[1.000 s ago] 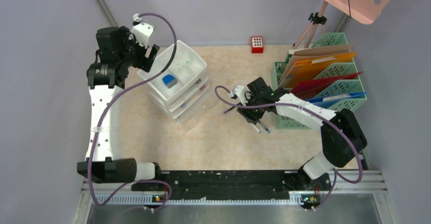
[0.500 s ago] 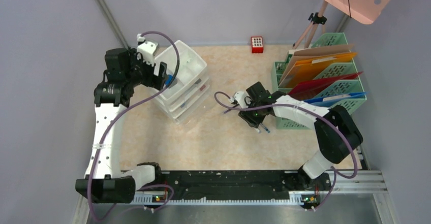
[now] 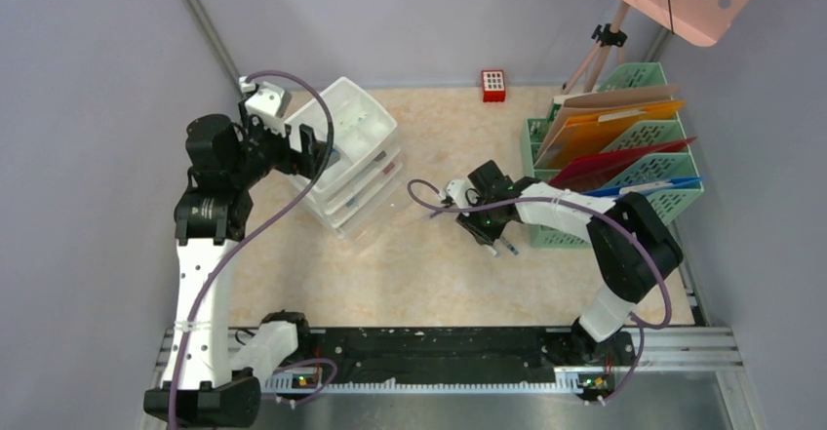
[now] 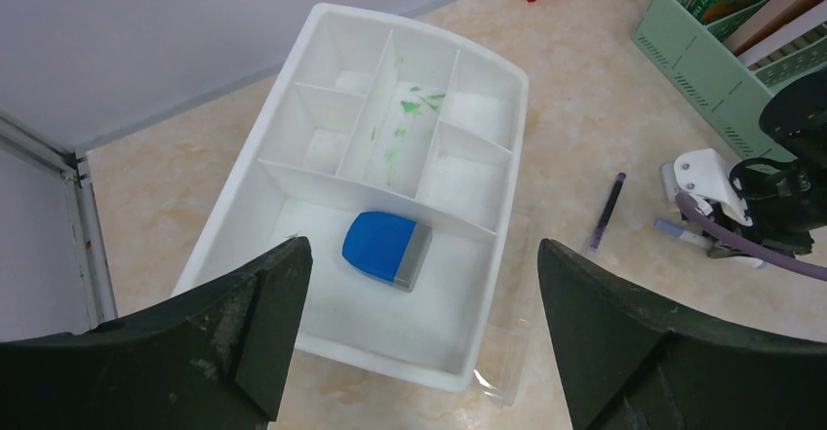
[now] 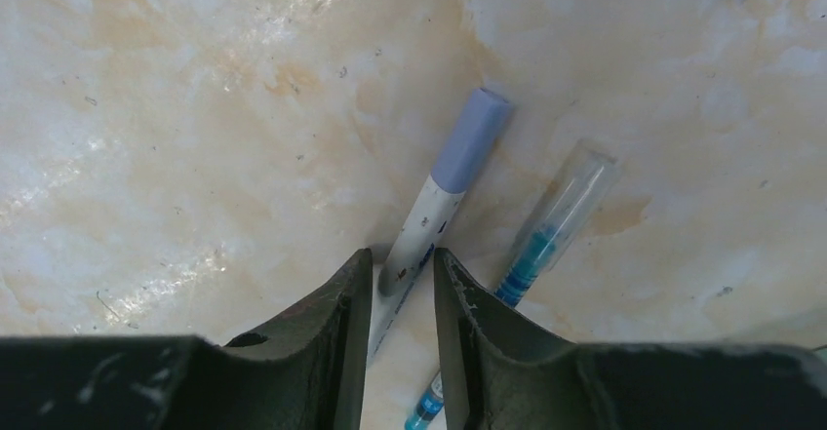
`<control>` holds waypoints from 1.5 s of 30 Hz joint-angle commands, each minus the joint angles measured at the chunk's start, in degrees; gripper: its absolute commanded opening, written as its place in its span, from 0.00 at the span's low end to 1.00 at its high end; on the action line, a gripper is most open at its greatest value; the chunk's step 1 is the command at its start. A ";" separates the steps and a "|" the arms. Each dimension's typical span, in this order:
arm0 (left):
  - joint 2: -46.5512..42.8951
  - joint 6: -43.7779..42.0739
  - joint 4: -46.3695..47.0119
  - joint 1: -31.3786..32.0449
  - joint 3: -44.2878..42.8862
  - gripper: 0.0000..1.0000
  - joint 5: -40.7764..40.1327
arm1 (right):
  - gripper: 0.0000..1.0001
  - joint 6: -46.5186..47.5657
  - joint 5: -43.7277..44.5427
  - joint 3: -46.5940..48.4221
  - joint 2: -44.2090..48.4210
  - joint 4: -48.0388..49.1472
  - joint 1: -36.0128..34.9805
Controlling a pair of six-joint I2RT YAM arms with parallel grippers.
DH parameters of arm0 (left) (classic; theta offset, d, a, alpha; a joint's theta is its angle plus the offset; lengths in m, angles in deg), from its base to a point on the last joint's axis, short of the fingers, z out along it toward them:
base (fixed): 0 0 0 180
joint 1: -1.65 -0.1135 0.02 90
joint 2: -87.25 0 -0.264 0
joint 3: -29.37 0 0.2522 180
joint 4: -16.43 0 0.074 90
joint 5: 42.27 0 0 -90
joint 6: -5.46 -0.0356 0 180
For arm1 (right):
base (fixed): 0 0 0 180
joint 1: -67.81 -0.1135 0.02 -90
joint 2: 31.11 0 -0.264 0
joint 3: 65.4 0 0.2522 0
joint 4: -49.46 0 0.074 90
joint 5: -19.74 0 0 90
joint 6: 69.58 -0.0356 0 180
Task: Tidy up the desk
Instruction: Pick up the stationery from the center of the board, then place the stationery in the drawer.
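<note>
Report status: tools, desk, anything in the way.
Left tool open above white tray. Right tool straddles white pen, grip unconfirmed. Desk not yet tidy. Clear-capped blue pen lies close alongside.

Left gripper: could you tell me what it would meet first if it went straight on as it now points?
Probably the back wall beyond the white tray, ahead of the open left gripper; depth is unclear.
</note>
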 commanded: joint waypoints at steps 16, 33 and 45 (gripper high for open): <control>-0.80 5.51 3.90 0.05 -0.03 0.91 -7.01 | 0.00 8.83 -7.53 20.29 -0.32 -13.75 -3.22; 0.17 10.82 1.04 -0.62 -5.61 0.93 -18.82 | 0.00 41.74 -1.32 36.91 -9.71 -7.15 -14.81; -0.92 11.26 2.12 -2.00 -4.56 0.94 -19.76 | 0.00 56.11 -4.48 41.67 -15.62 -8.20 -17.60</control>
